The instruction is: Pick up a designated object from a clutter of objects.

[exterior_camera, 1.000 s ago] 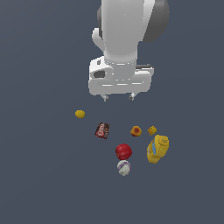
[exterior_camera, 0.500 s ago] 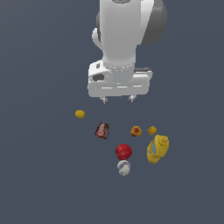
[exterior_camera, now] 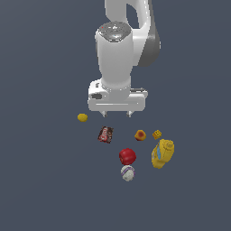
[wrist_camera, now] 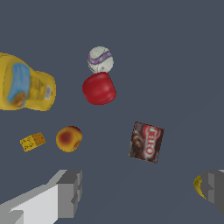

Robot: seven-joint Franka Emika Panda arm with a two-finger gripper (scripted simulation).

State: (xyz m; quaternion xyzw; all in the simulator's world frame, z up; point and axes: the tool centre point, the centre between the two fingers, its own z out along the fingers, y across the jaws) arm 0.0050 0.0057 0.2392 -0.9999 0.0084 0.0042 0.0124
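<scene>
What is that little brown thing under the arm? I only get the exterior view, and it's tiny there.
Observer: The wrist view shows the brown box lying flat, with a white-and-red label facing up.
Operator: Is the claw holding it?
Observer: No. The gripper is open, its fingers apart with the box between and beyond them, untouched.
Operator: Anything crowding it?
Observer: Not closely. The red ball and the orange fruit sit clear of it, with bare floor between.

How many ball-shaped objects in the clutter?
3. The red ball sits near the middle of the clutter; the white ball with purple stripes touches or nearly touches it on the side away from the arm. The round orange fruit is counted too. None appear hidden.
</scene>
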